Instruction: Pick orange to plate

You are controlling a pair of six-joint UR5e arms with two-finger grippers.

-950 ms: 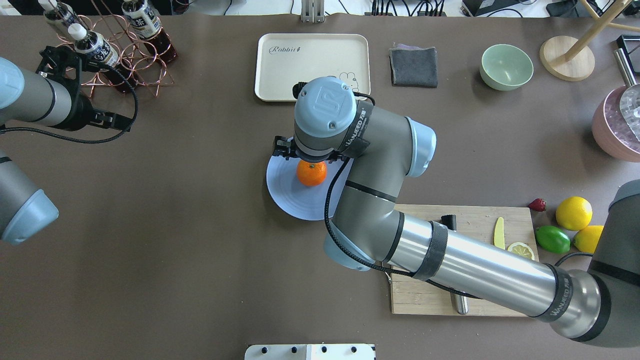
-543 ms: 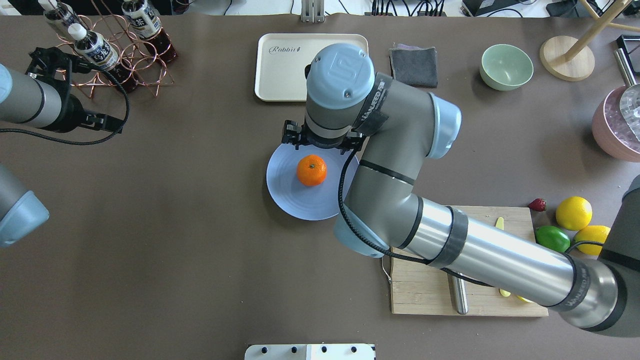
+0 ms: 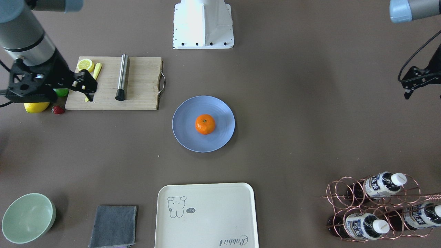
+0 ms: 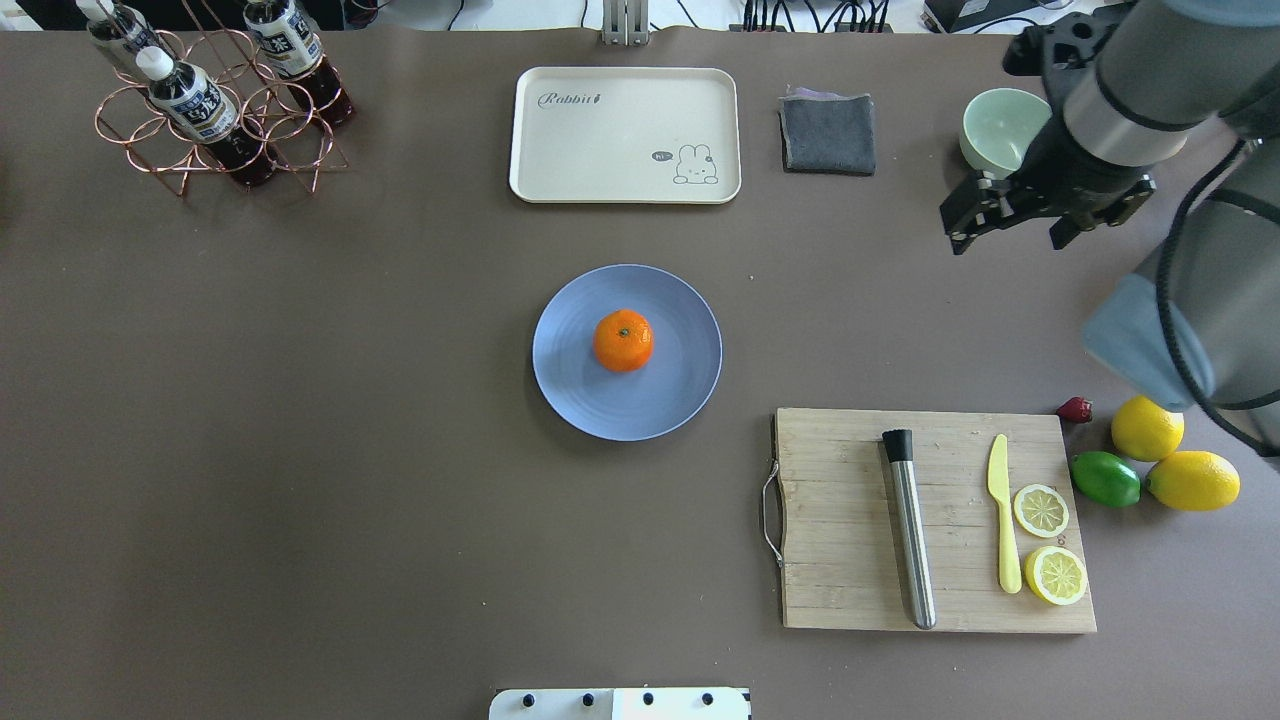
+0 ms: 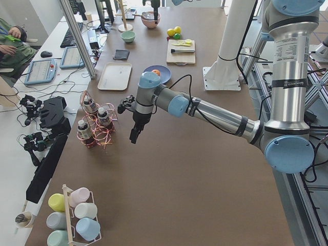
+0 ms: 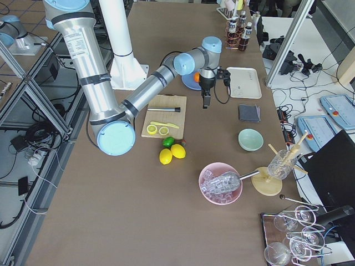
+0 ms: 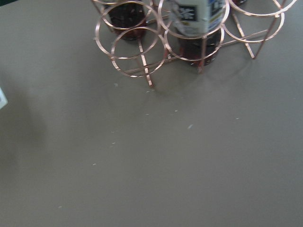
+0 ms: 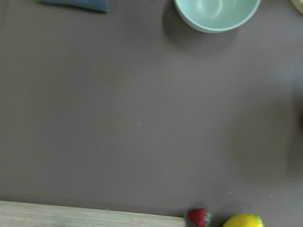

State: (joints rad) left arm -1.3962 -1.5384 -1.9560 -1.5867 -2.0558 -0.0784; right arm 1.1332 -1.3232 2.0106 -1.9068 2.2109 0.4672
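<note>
Nearest the robot's edge, toward the right end, a board (image 4: pixel 840 560) carries a rod (image 4: pixel 910 540), a knife (image 4: pixel 1002 520) and lemon slices (image 4: pixel 1041 510). Lemons (image 4: pixel 1147 427) and a lime (image 4: pixel 1105 479) lie just off its right end. In the middle of the bench (image 4: pixel 300 450) the orange (image 4: pixel 623 341) sits on the plate (image 4: pixel 680 400), about at its centre, with nothing touching it. The right fingers (image 4: pixel 968 218) hang spread wide and empty over the right end, between board and bowl (image 4: pixel 995 135). The left fingers (image 5: pixel 134 133) hover over the left end beside the bottle rack (image 4: pixel 215 140); they stand spread wide. A tray (image 4: pixel 625 135), a cloth (image 4: pixel 828 132) and the bowl line the far edge, and the rack fills the far left corner.
</note>
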